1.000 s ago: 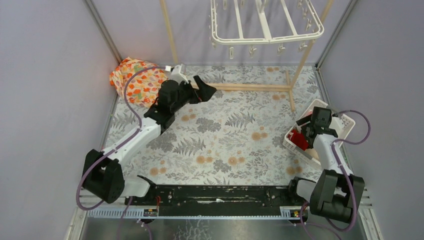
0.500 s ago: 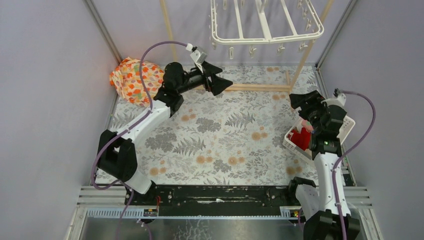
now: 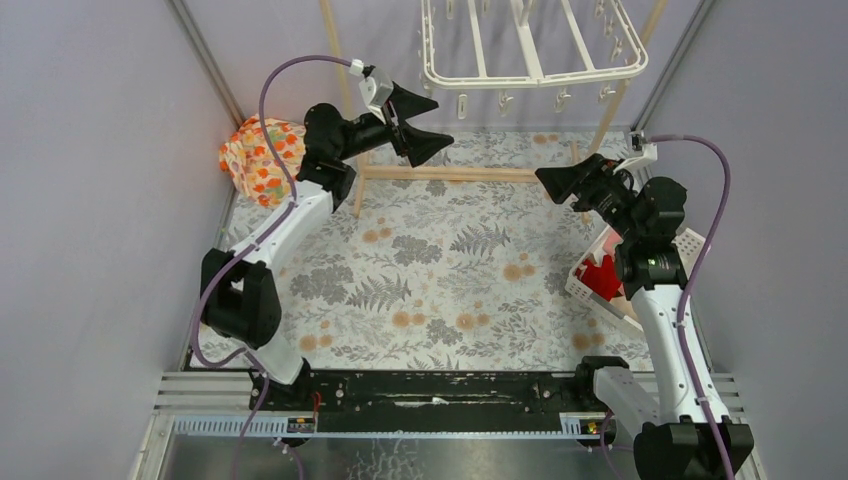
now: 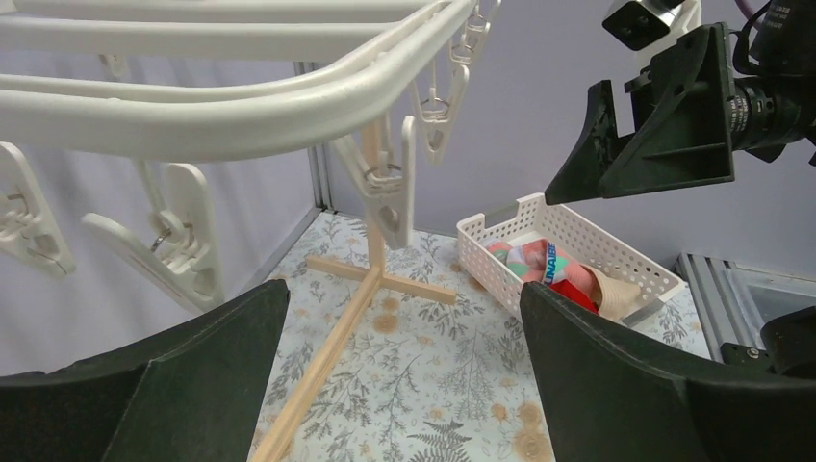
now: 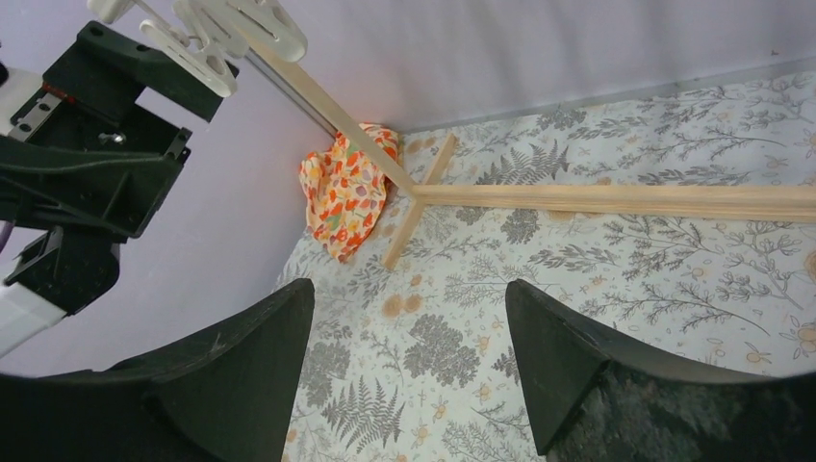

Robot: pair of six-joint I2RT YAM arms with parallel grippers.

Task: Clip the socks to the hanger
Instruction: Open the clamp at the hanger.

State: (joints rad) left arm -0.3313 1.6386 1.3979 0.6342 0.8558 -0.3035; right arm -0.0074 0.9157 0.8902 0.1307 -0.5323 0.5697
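The white hanger (image 3: 530, 50) hangs at the back, with clips dangling from its rim (image 4: 241, 106). My left gripper (image 3: 443, 123) is raised just below the hanger's near left corner. It is open and empty (image 4: 402, 289), and a clip (image 4: 390, 192) hangs close in front of it. The socks lie in a white basket (image 3: 690, 245) at the right: a red one (image 3: 600, 275), a pink one with a teal patch (image 4: 544, 265) and a tan one (image 4: 611, 289). My right gripper (image 3: 560, 180) hovers left of and above the basket, open with nothing in it (image 5: 409, 284).
An orange-flowered cloth bundle (image 3: 260, 155) sits in the back left corner. The wooden stand's base bars (image 3: 470, 172) lie on the floral mat, and its posts rise to the hanger. Grey walls close in on the left, back and right.
Both arms have risen. The left gripper moved to under the hanger's corner. The right gripper left the basket empty and swung up and to the left.
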